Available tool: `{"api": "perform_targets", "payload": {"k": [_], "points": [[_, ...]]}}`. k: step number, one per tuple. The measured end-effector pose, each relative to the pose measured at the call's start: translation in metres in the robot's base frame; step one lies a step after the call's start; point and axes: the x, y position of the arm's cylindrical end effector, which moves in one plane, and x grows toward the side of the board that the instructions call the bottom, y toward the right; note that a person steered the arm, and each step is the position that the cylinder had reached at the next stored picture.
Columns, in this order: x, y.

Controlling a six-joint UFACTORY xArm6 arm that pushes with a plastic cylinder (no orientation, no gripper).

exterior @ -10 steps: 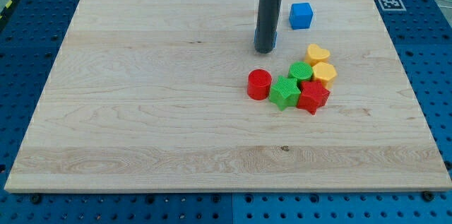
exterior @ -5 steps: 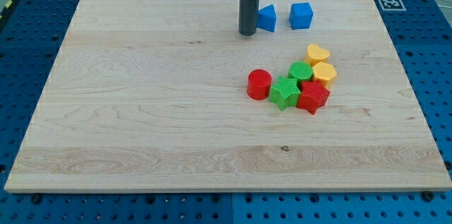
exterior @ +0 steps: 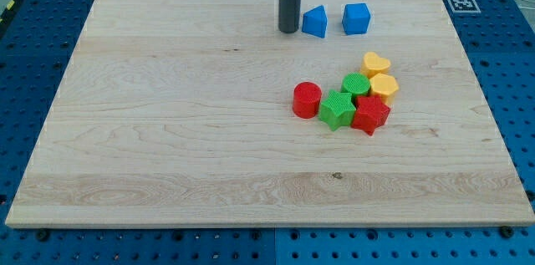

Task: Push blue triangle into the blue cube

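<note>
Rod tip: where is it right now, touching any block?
My tip: holding nothing, just left of the blue triangle; contact cannot be told.

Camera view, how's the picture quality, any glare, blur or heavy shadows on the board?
Camera view: sharp and evenly lit, with no glare on the wooden board; shadows are soft and short under the blocks; my tip shows crisp, without motion blur, just to the view's left of the blue triangle, with the blue cube beyond; the board's edges converge toward the view's top from perspective.

The tip (exterior: 289, 30) stands just left of the blue triangle (exterior: 315, 22); the blue cube (exterior: 356, 18) sits near the triangle's right, apart.
</note>
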Motion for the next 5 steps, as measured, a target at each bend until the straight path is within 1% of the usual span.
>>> {"api": "perform_targets", "payload": {"k": [1, 2, 5], "points": [[0.0, 0.025], [0.002, 0.03], [0.028, 0.034]]}}
